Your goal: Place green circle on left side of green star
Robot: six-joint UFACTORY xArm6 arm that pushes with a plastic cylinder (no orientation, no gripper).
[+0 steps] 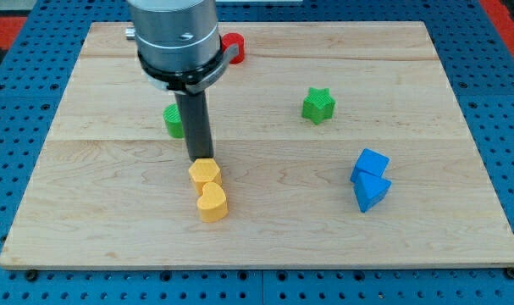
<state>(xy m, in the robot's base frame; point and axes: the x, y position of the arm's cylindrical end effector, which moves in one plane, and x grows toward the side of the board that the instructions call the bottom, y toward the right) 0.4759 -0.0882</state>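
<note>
The green circle [172,121] lies on the wooden board, left of centre, partly hidden behind my rod. The green star [318,105] lies well to its right, right of centre. My tip [199,158] rests on the board just to the lower right of the green circle and right above the yellow hexagon [204,172]. Whether the rod touches the circle cannot be told.
A yellow heart [212,202] sits against the hexagon's lower side. A red block [233,47] is at the view's top, partly hidden by the arm. A blue cube [371,163] and a blue triangle [371,191] sit together at the right. The wooden board [265,237] ends in blue pegboard.
</note>
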